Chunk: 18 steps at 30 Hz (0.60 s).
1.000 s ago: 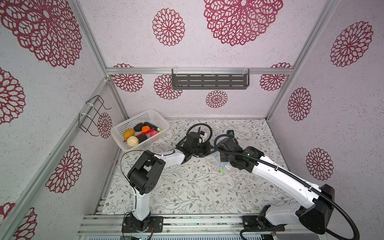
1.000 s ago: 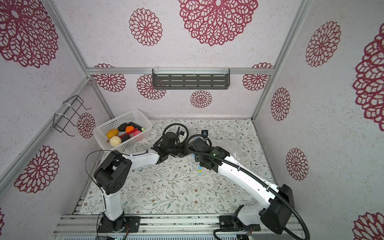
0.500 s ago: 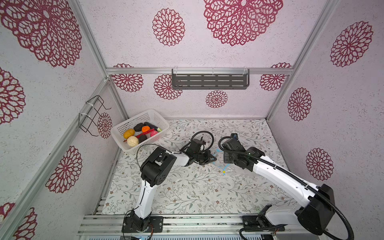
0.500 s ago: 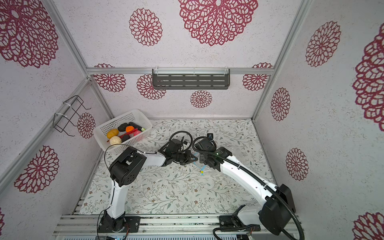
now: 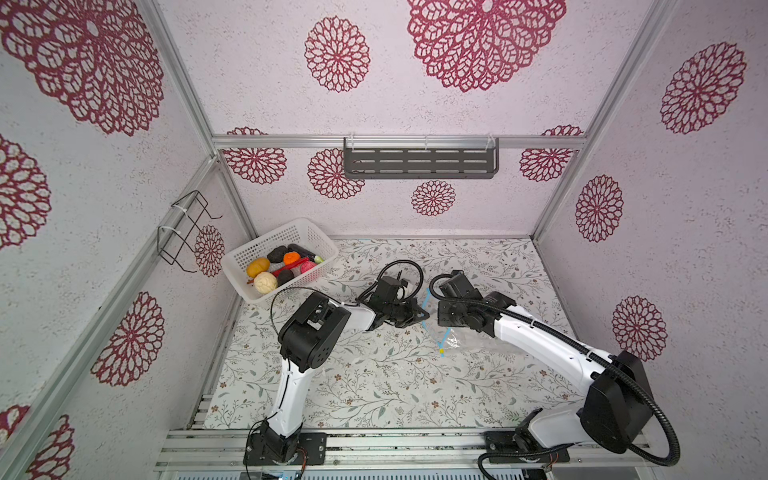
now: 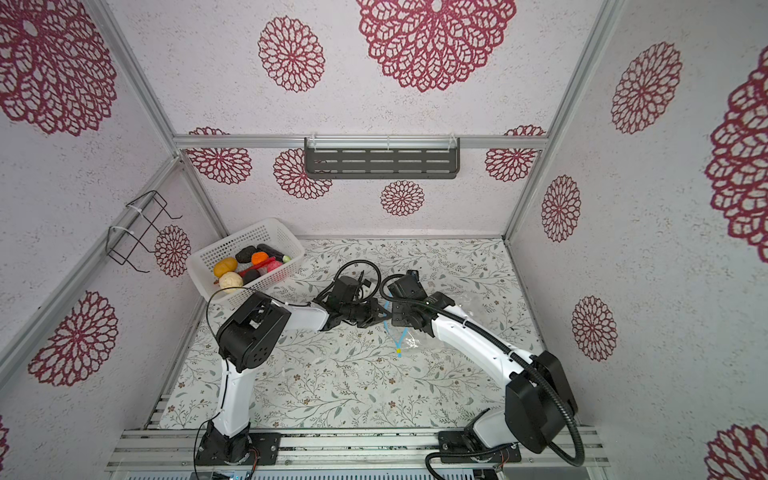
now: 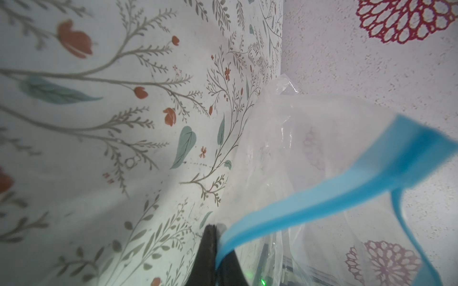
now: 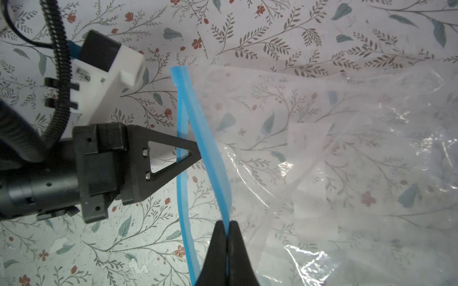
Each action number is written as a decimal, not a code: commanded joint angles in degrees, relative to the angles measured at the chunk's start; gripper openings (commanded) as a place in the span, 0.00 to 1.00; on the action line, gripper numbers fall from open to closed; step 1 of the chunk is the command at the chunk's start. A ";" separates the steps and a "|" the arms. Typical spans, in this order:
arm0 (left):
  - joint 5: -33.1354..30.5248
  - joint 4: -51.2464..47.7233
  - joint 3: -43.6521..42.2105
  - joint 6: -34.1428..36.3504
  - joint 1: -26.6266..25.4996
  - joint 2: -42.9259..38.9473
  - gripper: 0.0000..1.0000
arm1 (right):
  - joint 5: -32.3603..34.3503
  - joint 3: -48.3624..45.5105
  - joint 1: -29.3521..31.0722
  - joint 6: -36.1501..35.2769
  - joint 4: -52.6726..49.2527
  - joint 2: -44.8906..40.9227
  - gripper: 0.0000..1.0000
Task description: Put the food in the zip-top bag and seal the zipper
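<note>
Two pincers grip the zipper (image 8: pixel 209 148) — left pincer (image 7: pixel 215 235) and right pincer (image 8: pixel 226 229), each clamped shut on it. The zip-top bag (image 8: pixel 347 161) lies mid-way across the floral-print desk (image 5: pixel 374 382); the food (image 5: pixel 266 281) sits in a white basket (image 5: pixel 286 232) at the back-left corner — rosette-patterned walls (image 5: pixel 498 108) around.

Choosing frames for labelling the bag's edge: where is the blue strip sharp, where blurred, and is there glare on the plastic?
Left wrist: the zipper sits near the lens, soft and smeared. Right wrist: zipper crisp, white glare patches on the zip-top bag. In both top views: bag nearly invisible, only small glints.
</note>
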 commanded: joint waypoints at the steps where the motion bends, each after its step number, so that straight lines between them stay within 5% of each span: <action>1: -1.25 0.12 -2.24 1.95 1.00 -4.18 0.10 | -0.77 0.08 -0.73 -0.09 0.61 0.58 0.00; 6: -2.05 -0.46 -4.23 3.43 2.09 -7.49 0.27 | -1.18 0.17 -0.82 -0.15 1.40 1.19 0.00; 11: -4.20 -3.93 -4.56 6.22 3.13 -12.98 0.33 | -1.41 -0.05 -0.82 -0.05 1.64 1.39 0.00; 18: -10.85 -21.64 1.41 16.19 8.30 -18.69 0.50 | -1.83 -0.88 -0.82 0.15 2.62 0.71 0.00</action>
